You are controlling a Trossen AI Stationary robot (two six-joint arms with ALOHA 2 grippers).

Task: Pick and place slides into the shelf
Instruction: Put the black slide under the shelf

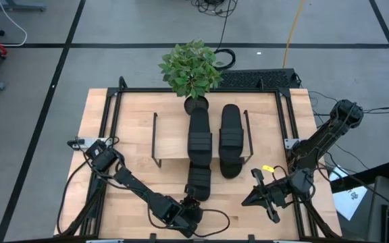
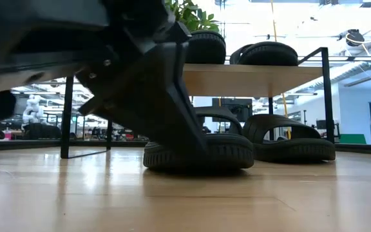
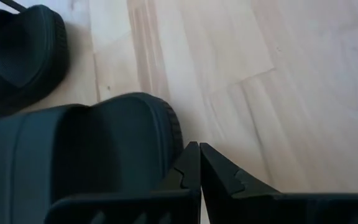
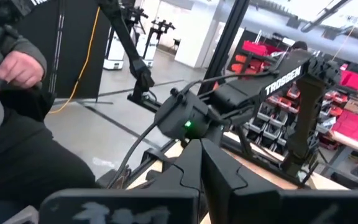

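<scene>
A: Left gripper [image 1: 193, 214] is low at the front edge of the desk [image 1: 134, 115], fingers [image 3: 194, 171] pressed together, holding nothing. Tips sit right beside the heel of the nearest slide [image 3: 73, 162], touching or nearly so; can't tell which.

B: So pushing, not picking?

A: Reads that way to me. That slide [image 1: 198, 181] lies flat on the desk, straight ahead of the fingers, toe toward the shelf [image 1: 171, 142]. Low view puts it in front of the lower bay rather than in it.

B: Others?

A: Two are on top of the plank, side by side [image 1: 200, 131] [image 1: 231, 127]. A fourth [image 2: 288, 143] lies on the desk just beyond and beside the near one, half under the plank.

B: Next move?

A: My guess: nudge the near slide forward under the plank, or open up and regrip across its strap. A shove off centre would probably twist it into its neighbour.

B: Room?

A: Bare wood on the outer side of the fingers, plenty of it. The other side is tight, since the neighbouring slide is close. Ahead, the plank sits low over the bay and the thin end frames [image 1: 155, 138] bound it. The plant pot [image 1: 196, 102] is behind the shelf, out of play.

B: Right arm?

A: Right gripper [image 1: 256, 196] is parked near the front right of the desk, fingers together, empty, well apart from the slides.
</scene>
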